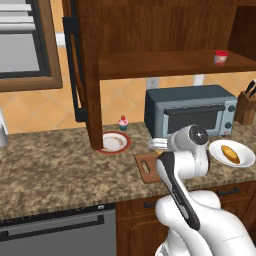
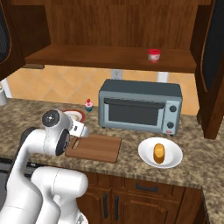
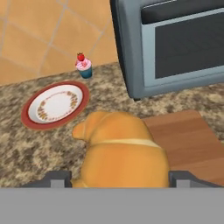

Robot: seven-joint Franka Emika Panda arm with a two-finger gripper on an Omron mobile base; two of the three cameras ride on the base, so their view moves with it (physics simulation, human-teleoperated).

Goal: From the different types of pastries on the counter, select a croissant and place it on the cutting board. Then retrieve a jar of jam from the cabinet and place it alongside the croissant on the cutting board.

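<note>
- Hand view gives me the croissant [image 3: 122, 151] large and close, sitting between the two dark finger tips [image 3: 186, 178], so I read the jaws as closed on the croissant.
- I see the croissant held over the left end of the cutting board [image 3: 188, 140], partly over the worktop [image 3: 26, 148] beside it; whether it touches either surface I cannot tell.
- From the left base view, a sliver of golden pastry shows just past the board's slot-handle end [image 1: 146, 167], with the white arm [image 1: 182, 165] covering most of the board.
- From the right base view, the board lies on the worktop just in front of the grey toaster oven [image 2: 140, 107], its top bare.
- Left of the board stands a red-rimmed plate [image 3: 54, 104]; the pink-frosted cupcake [image 3: 83, 65] sits behind that plate, near the oven's left corner.
- Right of the board, a white plate [image 2: 160, 153] carries the oblong orange-brown pastry [image 2: 159, 152].
- Above the board and oven, the jar of jam [image 2: 153, 55] stands upright on the shelf of the open cabinet [image 2: 109, 26], towards its right side.
- Far right of the board, in the left base view, a knife block [image 1: 246, 105] stands at the worktop's back.
</note>
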